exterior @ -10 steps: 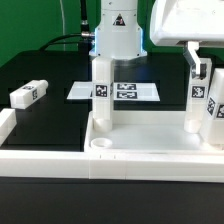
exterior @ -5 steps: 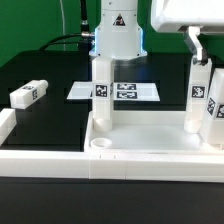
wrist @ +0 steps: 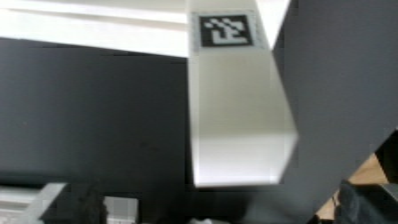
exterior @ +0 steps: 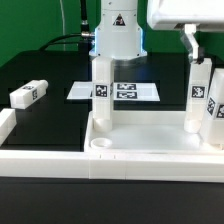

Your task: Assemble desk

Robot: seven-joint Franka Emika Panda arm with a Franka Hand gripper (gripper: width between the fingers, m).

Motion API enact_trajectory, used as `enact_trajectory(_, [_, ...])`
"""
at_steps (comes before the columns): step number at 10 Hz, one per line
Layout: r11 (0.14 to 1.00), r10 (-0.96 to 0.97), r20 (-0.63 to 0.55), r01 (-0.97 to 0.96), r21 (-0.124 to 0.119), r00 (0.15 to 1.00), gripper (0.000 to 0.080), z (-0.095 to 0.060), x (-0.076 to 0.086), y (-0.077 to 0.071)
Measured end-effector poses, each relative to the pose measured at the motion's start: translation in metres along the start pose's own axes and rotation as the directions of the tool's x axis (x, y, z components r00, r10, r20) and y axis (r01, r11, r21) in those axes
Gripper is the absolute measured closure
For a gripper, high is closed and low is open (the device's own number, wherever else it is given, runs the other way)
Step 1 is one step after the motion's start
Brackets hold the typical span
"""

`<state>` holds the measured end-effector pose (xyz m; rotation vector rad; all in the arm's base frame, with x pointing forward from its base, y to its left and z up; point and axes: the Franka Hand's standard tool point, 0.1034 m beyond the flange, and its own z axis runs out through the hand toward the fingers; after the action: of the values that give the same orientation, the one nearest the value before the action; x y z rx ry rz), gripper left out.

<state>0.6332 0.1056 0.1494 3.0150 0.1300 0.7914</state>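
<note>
The jaws hang wide at the exterior view's right, gripping nothing. The leg (exterior: 198, 100) beneath stands upright in a corner of the desk top (exterior: 150, 155), apparently seated firmly enough to stand alone. A loose leg (exterior: 28, 94) lies waiting on the table (exterior: 55, 125).

Exterior view faces desk (exterior: 150, 160); wrist view hugs one leg (wrist: 235, 110).

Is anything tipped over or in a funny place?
One short white square leg lies on its side on the black table, apart from the white tray-like desk top, where other legs stand upright.
</note>
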Motion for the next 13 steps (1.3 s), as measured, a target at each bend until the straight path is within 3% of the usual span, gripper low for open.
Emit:
enact_trajectory(1, [1.0, -0.003, 0.007, 0.003, -0.002, 1.0, 0.0151, 0.003, -0.003, 0.0])
enact_trajectory(2, [1.0, 0.0, 0.086, -0.001, 0.005, 0.996, 0.0151, 0.007, -0.011, -0.003])
enact_trajectory(6, [1.0, 0.007, 0.349, -0.016, 0.022, 0.937, 0.0151, 0.005, -0.013, -0.014])
enact_trajectory(9, [1.0, 0.019, 0.518, -0.029, 0.01, 0.855, 0.0151, 0.008, -0.017, -0.002])
enact_trajectory(11, [1.0, 0.024, 0.526, -0.031, 0.005, 0.85, 0.0151, 0.011, -0.005, 0.001])
enact_trajectory(13, [0.999, 0.027, 0.524, -0.034, 0.003, 0.851, 0.0151, 0.012, -0.004, 0.002])
